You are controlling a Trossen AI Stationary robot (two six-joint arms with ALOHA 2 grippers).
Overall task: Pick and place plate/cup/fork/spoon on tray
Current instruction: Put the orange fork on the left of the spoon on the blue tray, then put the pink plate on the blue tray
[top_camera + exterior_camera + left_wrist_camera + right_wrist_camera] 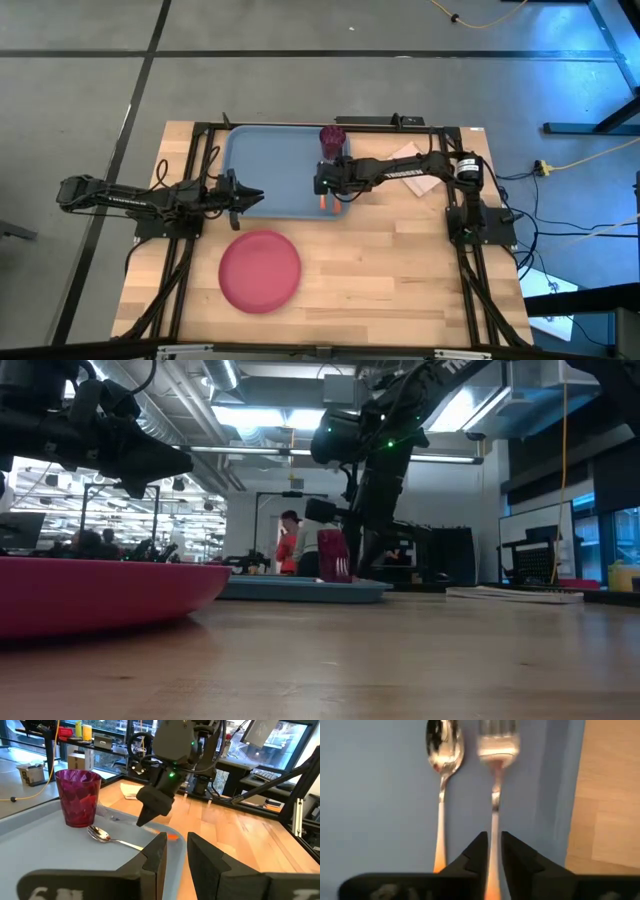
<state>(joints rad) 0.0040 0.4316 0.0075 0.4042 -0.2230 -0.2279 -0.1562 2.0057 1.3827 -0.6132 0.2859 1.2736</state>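
Wood planks make the table in the high view. The right gripper sits over the blue tray, with the dark red cup just behind it. The round pink plate lies off the tray, near the left gripper.

Low view: the plate's smooth rim looks big, and a person in orange stands far back.

Left wrist view: its fingers stand a little apart, holding nothing. The shiny spoon lies by the cup.

Right wrist view: its narrow fingers stand a little apart over the fork, beside the spoon.
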